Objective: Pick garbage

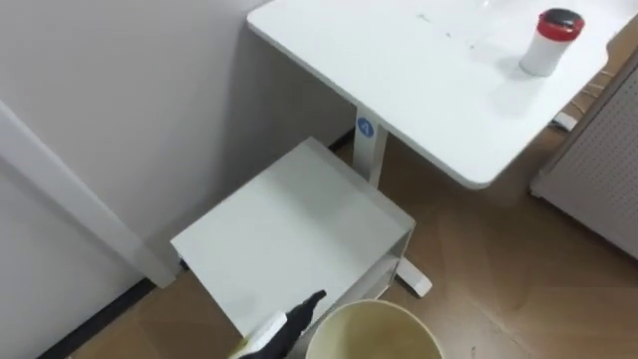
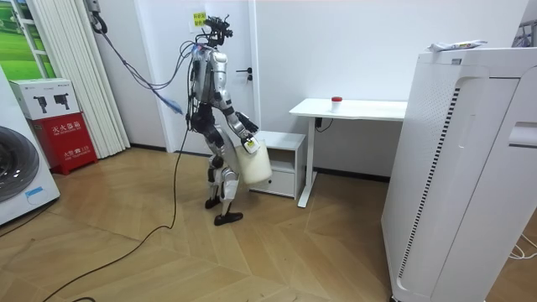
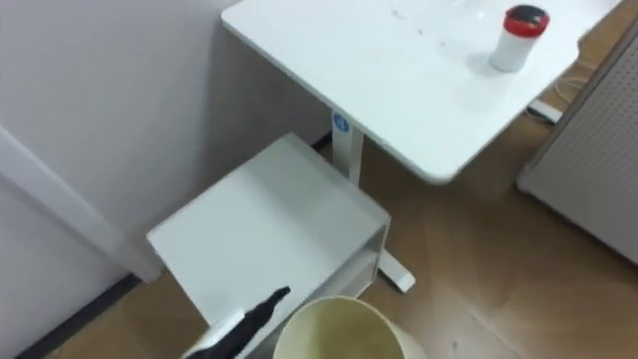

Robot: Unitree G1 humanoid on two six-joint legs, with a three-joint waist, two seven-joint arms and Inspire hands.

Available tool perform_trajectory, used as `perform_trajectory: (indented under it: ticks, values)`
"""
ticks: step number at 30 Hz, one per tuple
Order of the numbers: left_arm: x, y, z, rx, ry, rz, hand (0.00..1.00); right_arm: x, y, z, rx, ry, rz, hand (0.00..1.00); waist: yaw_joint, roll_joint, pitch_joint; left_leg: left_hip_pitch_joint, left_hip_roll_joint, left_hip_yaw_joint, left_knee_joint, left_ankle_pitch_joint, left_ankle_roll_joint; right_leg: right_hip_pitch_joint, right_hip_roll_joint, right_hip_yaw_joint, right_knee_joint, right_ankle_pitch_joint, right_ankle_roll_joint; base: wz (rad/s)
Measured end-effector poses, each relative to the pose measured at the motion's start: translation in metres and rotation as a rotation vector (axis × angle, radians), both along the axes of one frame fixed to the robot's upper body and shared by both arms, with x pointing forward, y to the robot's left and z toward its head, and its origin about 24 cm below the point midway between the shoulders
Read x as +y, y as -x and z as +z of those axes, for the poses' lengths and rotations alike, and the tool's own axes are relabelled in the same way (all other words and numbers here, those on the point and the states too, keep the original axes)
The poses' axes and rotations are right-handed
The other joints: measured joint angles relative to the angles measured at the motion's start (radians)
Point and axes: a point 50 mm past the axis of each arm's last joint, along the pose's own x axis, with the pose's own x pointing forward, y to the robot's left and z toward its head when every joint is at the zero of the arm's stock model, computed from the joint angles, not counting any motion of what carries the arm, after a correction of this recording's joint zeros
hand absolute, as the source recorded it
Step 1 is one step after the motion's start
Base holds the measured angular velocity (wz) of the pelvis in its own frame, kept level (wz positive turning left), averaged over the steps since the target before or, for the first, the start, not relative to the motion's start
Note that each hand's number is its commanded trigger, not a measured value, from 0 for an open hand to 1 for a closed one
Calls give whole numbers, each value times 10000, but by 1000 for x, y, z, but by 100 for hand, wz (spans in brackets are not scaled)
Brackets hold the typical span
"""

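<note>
the robot is standing at the low white cabinet point(image 1: 289, 229) beside the white table point(image 1: 419, 90), with the wall on its left, and is holding a cream bin point(image 1: 377, 331) low in front of its body. the garbage appears to be the small white container with a red lid point(image 1: 550, 42). it is standing upright on the far right part of the table, well apart from both robot hands. the left robot hand point(image 1: 302, 311) is showing one dark, straight finger just beside the bin's rim; whether the rest of it is gripping the bin i cannot tell. in the room view the right robot hand point(image 2: 249, 144) is resting against the bin's upper side, too small for its grasp to be read.

the step in hand, i judge, is approaching the container. doing it well is calling for stepping past the cabinet toward the table's open edge, keeping the bin level and clear of the cabinet's corner, and stopping where the container is within easy reach. the container is looking tall and light, so wrapping round its body below the lid, not nudging it, is probably the safer way to avoid tipping it.
</note>
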Motion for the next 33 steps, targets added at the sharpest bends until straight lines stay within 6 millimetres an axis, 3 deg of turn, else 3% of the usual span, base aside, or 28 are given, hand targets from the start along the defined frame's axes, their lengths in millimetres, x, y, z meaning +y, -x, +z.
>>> perform_trajectory:
  ticks: [4,6,7,8,9,14,22,25,26,28,30,32,33]
  values:
    - [10,4,5,-199,301,629,0,-7,-5,9,-620,-114,-386,100,-66,-10,-21,922,-117,-190,-191,-17,-28,680,50,346,-257,-22,12,-39]
    - [14,8,18,-724,756,1014,0,-9,-4,15,-994,-129,-348,100,-58,-43,-57,1669,-360,-803,-745,-147,-336,1021,263,850,-371,-20,20,-64]
    - [15,9,21,-880,885,1146,0,-8,-4,17,-1085,-165,-359,100,-64,-68,-64,1830,-402,-891,-847,-151,-349,1085,316,1001,-393,-5,39,-73]
    - [16,12,27,-1137,1126,1365,0,-7,0,17,-1186,-237,-390,100,-24,-100,-169,2093,-413,-982,-1013,-162,-390,1229,466,1270,-569,84,52,-77]
    - [18,14,34,-1464,1383,1578,0,-5,4,18,-1241,-311,-366,100,76,-142,-210,2390,-414,-1204,-1192,-182,-433,1427,612,1494,-773,209,15,-81]
    - [20,9,52,-2492,2062,2184,0,-3,18,14,-1088,-6,-111,100,66,-422,-328,3247,-477,-1637,-1746,-164,-517,2050,836,1851,-1227,419,23,-40]
    - [34,2,68,-3684,2587,3378,0,2,17,15,-1194,-26,-78,100,115,-344,-279,3583,-582,-1539,-2091,-210,-450,2052,1004,2425,-1561,795,159,-31]
    - [40,-1,72,-3983,2772,3885,0,9,17,13,-1173,-208,-45,100,227,-273,-254,3647,-559,-975,-2025,-221,-434,1799,1054,2430,-1551,1009,154,-66]
    - [42,-3,74,-4157,2790,4096,0,12,18,12,-1143,-290,-12,100,427,-241,-254,3729,-558,-694,-2056,-221,-431,1671,1085,2368,-1559,1180,117,-138]
    - [46,-4,79,-4456,2872,4385,0,14,18,11,-1057,-360,76,100,645,-128,-244,3784,-551,-618,-2073,-278,-334,1454,1050,1675,-1663,1566,-15,-132]
    - [52,-8,86,-4903,2911,4764,0,16,19,9,-872,-457,169,100,671,-60,-216,3891,-580,-557,-2205,-307,-283,1405,858,326,-2043,2124,-279,-105]
    - [53,-15,93,-5326,3011,4921,0,16,20,9,-802,-514,217,100,632,-45,-226,3917,-554,-375,-2498,-363,-180,1423,896,-23,-2535,2559,-346,-67]
    - [52,-18,97,-5542,3116,4978,0,16,21,7,-714,-531,208,100,670,-94,-179,3955,-373,62,-2619,-378,-124,1392,853,-391,-2278,2479,-468,-52]
